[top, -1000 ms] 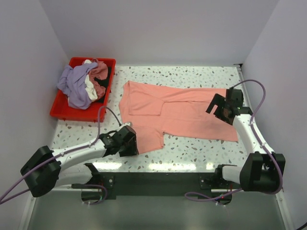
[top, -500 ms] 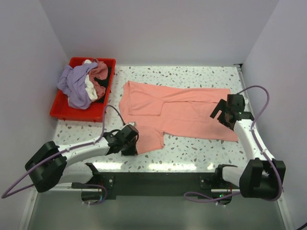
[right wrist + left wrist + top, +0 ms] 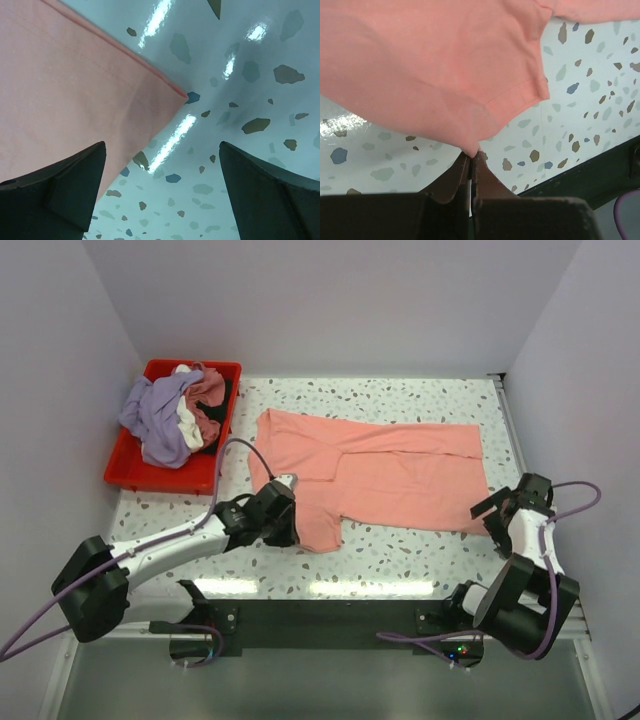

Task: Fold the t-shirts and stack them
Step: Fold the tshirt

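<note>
Pinching the salmon-pink t-shirt at its near sleeve hem, the left gripper has its fingers pressed together on the cloth. The right gripper is spread wide, with the shirt's hem corner just ahead between its fingers. The other t-shirts lie heaped in the red bin, beyond the left gripper.

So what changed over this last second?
The left gripper moved right onto the salmon-pink t-shirt and is now shut on its near flap's edge. The right gripper, open, drew back from over the shirt's right side to its near right corner. The red bin and the tees heaped in it stayed put.
</note>
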Controlling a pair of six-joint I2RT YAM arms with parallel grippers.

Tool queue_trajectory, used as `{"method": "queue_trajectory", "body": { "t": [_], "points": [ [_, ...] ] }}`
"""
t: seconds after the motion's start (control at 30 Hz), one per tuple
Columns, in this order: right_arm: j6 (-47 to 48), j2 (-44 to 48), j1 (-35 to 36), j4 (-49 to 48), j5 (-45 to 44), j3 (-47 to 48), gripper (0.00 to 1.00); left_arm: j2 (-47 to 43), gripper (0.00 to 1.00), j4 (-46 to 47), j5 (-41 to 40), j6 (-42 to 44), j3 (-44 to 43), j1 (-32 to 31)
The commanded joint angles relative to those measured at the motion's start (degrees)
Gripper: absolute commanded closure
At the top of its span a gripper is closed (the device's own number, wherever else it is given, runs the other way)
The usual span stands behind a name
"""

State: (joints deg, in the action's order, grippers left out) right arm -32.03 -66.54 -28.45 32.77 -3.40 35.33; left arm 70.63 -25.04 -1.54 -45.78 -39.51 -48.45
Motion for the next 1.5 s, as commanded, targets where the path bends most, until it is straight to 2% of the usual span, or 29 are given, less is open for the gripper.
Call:
{"method": "queue_trajectory", "body": {
  "t": [0.0,0.13,0.3,0.4,0.47,0.5,0.53,0.63,0.7,1.03,1.47],
  "points": [
    [-1.9,-0.8,-1.9,-3.3,1.9,-0.3,0.01,-1.7,1.00,-0.5,-0.9,2.4,-3.4,0.2],
    [-5.5,-1.2,-2.0,-8.0,-0.9,-2.6,0.10,-2.2,1.00,-0.7,-1.3,2.6,-4.0,0.9],
    [-5.1,-5.3,-2.0,-10.4,0.3,-3.0,0.30,-3.6,1.00,-0.4,-1.4,2.0,-3.6,1.9],
    [-4.2,-6.8,-2.0,-12.0,1.1,-3.2,0.36,-4.4,1.00,0.8,-1.4,1.3,-3.5,2.7],
    [-4.0,-7.3,-2.0,-12.5,1.3,-3.3,0.49,-4.7,1.00,1.5,-1.4,1.0,-3.6,3.4],
    [-3.9,-7.7,-2.0,-13.2,1.6,-3.5,0.57,-4.8,1.00,2.1,-1.4,1.0,-3.9,3.8],
    [-3.7,-7.8,-2.0,-13.6,2.0,-3.5,0.69,-4.9,1.00,2.3,-1.4,1.0,-4.1,4.5],
    [-2.9,-8.2,-2.0,-14.1,3.0,-3.3,0.91,-5.2,1.00,3.6,-0.4,1.3,-4.4,6.2],
    [-2.2,-7.7,-2.0,-14.0,3.3,-3.1,0.99,-5.4,1.00,4.8,0.7,1.5,-4.4,7.2],
    [-1.0,-4.5,-1.8,-12.6,7.3,0.8,1.00,-2.8,1.00,8.2,3.2,4.2,-9.5,10.8],
    [0.1,-9.4,1.9,-9.7,7.0,10.1,1.00,4.3,1.00,9.5,4.3,5.3,-16.3,15.2]
  ]
}}
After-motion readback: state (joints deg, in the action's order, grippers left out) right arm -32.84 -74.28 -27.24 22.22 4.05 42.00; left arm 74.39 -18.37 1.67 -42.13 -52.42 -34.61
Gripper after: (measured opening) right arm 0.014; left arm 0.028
